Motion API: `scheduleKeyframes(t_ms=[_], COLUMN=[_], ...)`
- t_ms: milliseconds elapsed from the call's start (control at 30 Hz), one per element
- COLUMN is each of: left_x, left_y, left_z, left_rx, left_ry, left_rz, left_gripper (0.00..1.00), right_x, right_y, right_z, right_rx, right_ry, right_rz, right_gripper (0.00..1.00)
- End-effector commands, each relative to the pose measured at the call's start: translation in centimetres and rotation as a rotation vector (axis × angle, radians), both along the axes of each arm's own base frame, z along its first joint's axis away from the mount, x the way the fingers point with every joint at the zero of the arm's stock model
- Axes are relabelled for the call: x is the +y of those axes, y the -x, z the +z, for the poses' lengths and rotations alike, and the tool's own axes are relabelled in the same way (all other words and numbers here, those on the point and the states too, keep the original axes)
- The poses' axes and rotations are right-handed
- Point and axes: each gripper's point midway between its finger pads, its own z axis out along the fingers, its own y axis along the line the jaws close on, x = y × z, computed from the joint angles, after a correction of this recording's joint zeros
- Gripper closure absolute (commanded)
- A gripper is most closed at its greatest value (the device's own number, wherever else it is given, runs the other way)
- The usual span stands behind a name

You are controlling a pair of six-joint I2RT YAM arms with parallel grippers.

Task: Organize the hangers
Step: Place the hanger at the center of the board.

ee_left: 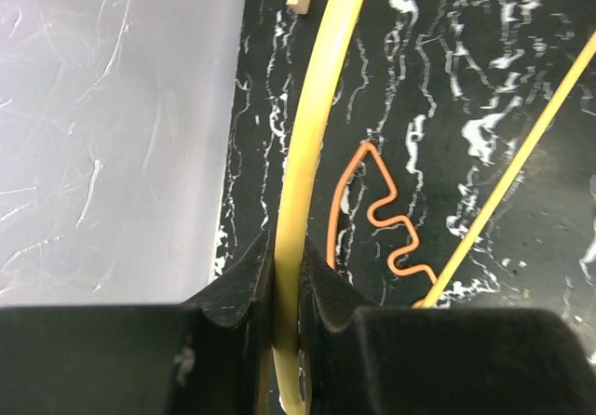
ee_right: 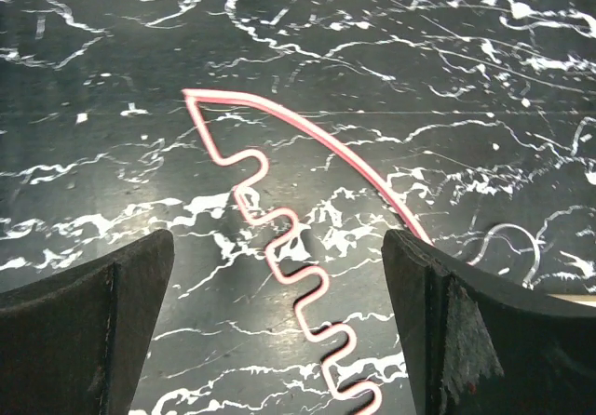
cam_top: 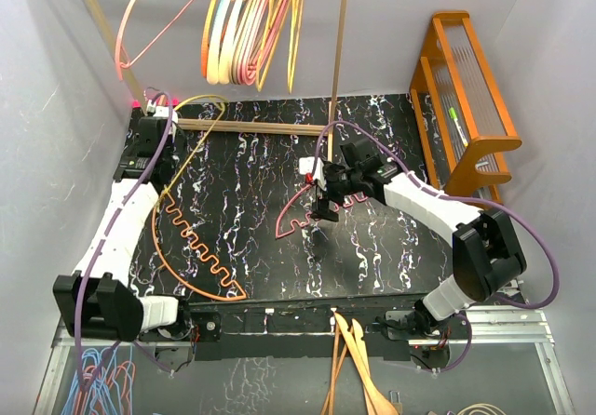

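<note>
My left gripper is shut on a yellow hanger at the table's far left; in the left wrist view its curved rod runs up between the closed fingers. An orange hanger with a wavy bar lies flat on the table beside it and also shows in the left wrist view. My right gripper is open and empty, just above a pink wavy-bar hanger lying on the table. One pink hanger and several yellow, orange and pink ones hang at the back.
A wooden rack frame has a low crossbar and an upright post. An orange wooden shelf stands at the right. Light wooden hangers and blue and pink wire hangers lie at the near edge. White walls stand on both sides.
</note>
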Motion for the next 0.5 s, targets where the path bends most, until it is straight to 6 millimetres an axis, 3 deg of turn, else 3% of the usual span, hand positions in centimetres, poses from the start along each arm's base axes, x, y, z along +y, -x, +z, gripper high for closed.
scheduleKeyframes(t_ms=[0, 233, 367, 467], left_x=[-2.7, -9.0, -11.0, -13.0], left_y=[1.7, 6.3, 8.1, 8.6], left_z=[1.1, -0.9, -0.6, 0.5], left_rx=[0.026, 0.150, 0.131, 0.069], left_ry=[0.016, 0.023, 0.014, 0.087], left_rz=[-0.156, -0.431, -0.529, -0.611], left_gripper=[1.00, 1.00, 1.00, 1.00], right_x=[0.8, 3.1, 5.0, 6.7], right_y=[0.7, -0.7, -2.5, -4.2], right_z=[5.8, 10.0, 12.5, 12.7], right_rx=[-0.091, -0.204, -0.183, -0.132], right_ry=[-0.053, -0.188, -0.314, -0.391], right_rz=[0.137, 0.384, 0.418, 0.389], right_gripper=[0.02, 0.02, 0.02, 0.02])
